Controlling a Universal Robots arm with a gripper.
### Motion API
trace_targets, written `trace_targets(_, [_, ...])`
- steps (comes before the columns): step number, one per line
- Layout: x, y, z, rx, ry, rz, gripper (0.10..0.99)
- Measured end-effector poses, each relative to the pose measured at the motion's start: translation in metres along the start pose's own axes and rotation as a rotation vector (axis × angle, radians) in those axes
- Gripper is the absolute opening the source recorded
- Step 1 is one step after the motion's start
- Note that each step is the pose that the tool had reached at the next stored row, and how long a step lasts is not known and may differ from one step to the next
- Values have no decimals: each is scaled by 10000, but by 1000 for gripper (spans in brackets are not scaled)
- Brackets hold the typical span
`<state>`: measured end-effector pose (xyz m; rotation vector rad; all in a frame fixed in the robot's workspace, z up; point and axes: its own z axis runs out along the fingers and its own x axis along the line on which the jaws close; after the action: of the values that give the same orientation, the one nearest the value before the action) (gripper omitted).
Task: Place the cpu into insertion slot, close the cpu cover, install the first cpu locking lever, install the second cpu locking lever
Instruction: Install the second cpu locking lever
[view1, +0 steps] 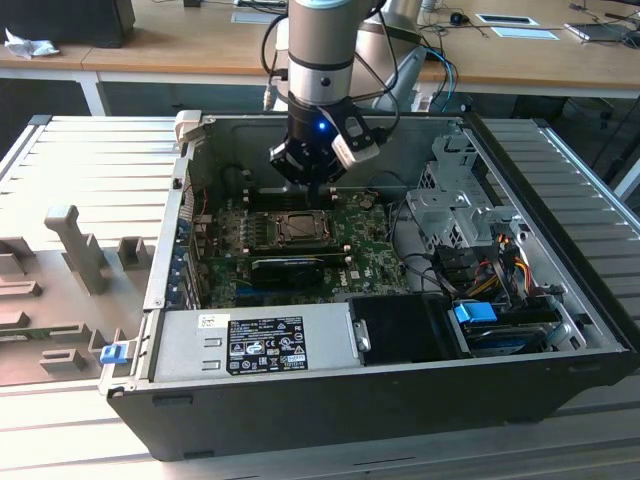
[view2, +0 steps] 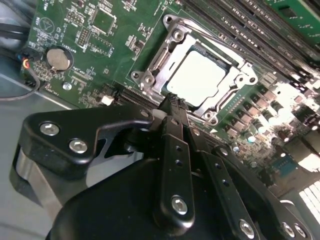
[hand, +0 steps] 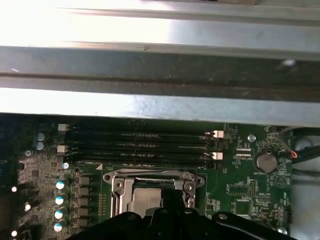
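Grey ribbed bench (view1: 80, 160) carries open black computer case (view1: 400, 395); small flat pale-grey cpu (view2: 196, 77) seated in socket, thin silver metal cpu cover (view2: 172, 47) shut around it. Black gripper (view2: 172, 102) fingers pressed together, holding nothing, tips at socket edge. Green motherboard (view2: 100, 50), silver coin cell (view2: 59, 58) beside.

In the exterior view, daylight falls unevenly across the ribbed counter (view1: 80, 160), while the inside of the computer case (view1: 400, 385) sits dimmer and a small blue light glows on the arm (view1: 320, 125). In the second wrist view the cpu (view2: 196, 76) glares nearly white, the motherboard (view2: 107, 45) washes out toward one corner, and the near black tool (view2: 172, 117) looks soft. In the first wrist view the case wall (hand: 160, 35) blooms white above a dark, murky board.
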<state>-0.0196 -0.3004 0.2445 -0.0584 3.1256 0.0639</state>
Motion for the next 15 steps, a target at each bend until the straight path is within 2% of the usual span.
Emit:
trace_targets(2, [-1,0,-34,0,1,-2,106])
trace_targets(4, [2,-48,-38,1,1,1,106])
trace_targets(5, [7,-130,-38,4,1,2,106])
trace_targets(6, [12,-187,-33,4,1,1,106])
trace_targets(7, [15,-215,-28,4,1,0,106])
trace_targets(8, [21,-288,-11,4,1,2,106])
trace_targets(9, [24,-357,22,4,3,2,106])
trace_targets(11, [28,-449,93,-3,17,-11,106])
trace_targets(15, [33,-546,114,-193,12,-20,106])
